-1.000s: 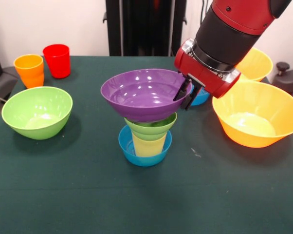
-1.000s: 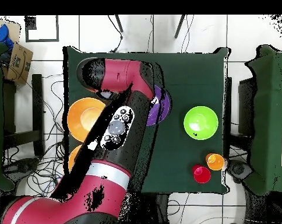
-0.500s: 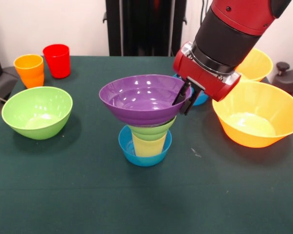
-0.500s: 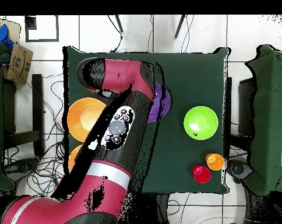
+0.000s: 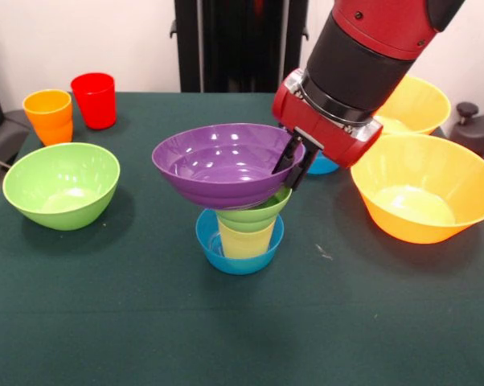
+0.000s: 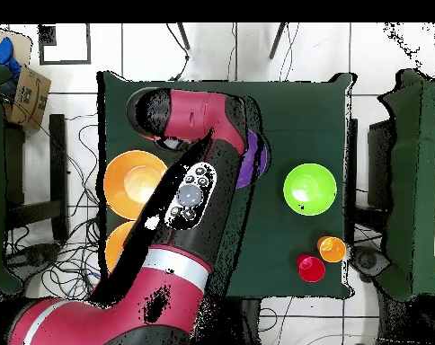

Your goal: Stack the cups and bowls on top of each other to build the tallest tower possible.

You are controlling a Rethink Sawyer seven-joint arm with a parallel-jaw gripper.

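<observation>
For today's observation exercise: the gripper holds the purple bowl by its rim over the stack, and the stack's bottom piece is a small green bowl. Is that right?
Not quite. The gripper does hold the purple bowl by its rim over the stack, but the bottom piece is a small blue bowl; the small green bowl sits higher up. The front view shows this.

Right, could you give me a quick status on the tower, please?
Hand shut on purple bowl rim. Bowl tilted over the stack, off-centre. Nothing in the way.

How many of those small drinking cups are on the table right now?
3. The orange cup and the red cup stand side by side at the table's far left corner; the pale yellow cup sits inside the tower. The arm may hide others.
</observation>
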